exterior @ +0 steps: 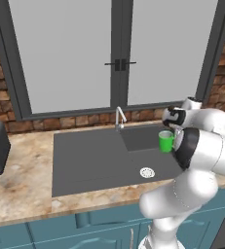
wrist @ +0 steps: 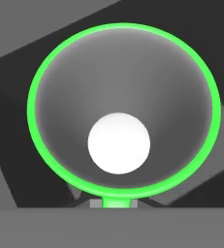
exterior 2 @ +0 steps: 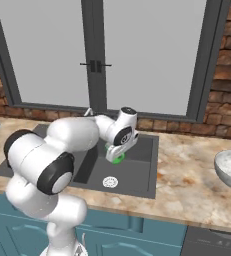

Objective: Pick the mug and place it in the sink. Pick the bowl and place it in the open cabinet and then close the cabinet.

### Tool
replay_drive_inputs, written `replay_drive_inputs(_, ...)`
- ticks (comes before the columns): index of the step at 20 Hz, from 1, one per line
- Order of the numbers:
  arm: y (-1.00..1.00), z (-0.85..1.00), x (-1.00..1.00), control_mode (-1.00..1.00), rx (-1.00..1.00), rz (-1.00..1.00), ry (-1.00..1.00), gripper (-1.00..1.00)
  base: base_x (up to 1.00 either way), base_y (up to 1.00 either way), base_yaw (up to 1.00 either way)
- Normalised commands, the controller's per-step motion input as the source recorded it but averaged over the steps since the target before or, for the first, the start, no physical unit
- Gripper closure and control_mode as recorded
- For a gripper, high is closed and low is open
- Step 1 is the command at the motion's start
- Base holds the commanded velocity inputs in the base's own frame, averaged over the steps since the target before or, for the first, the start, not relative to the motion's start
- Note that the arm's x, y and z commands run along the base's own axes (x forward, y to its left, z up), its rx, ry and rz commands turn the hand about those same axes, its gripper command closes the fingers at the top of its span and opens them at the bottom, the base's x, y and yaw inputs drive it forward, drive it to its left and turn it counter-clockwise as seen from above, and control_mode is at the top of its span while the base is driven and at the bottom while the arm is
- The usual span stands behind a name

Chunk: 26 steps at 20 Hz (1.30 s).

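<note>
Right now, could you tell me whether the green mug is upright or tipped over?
Upright. The mug hangs in the claw above the sink, sides vertical, and the hand view looks straight down into its round open mouth.

My counter: speckled beige stone with a sink set into it.
The countertop (exterior: 21,180) runs under the window and carries the dark grey sink (exterior: 94,160), with its chrome faucet (exterior: 119,118) at the back rim. A grey bowl (exterior 2: 230,169) sits on the counter to my right, well apart from the basin.
</note>
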Motion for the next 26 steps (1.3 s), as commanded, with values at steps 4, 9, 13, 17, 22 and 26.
replay_drive_inputs(4,0.0,-0.48,0.2,-1.0,0.11,0.12,-0.02,1.0,0.0,0.0,0.0)
replay_drive_inputs(9,0.04,-0.41,0.23,-1.0,0.03,0.02,-0.11,1.0,0.0,0.0,0.0)
replay_drive_inputs(13,0.13,-0.2,0.38,-1.0,0.0,0.0,-0.02,1.0,0.0,0.0,0.0)
replay_drive_inputs(17,0.09,-0.09,0.4,-1.0,0.0,0.0,0.08,1.0,0.0,0.0,0.0)
replay_drive_inputs(22,0.0,-0.29,0.24,-1.0,0.04,0.0,0.04,1.0,0.0,0.0,0.0)
replay_drive_inputs(26,0.0,-0.34,0.2,-1.0,0.07,0.0,0.0,1.0,0.0,0.0,0.0)
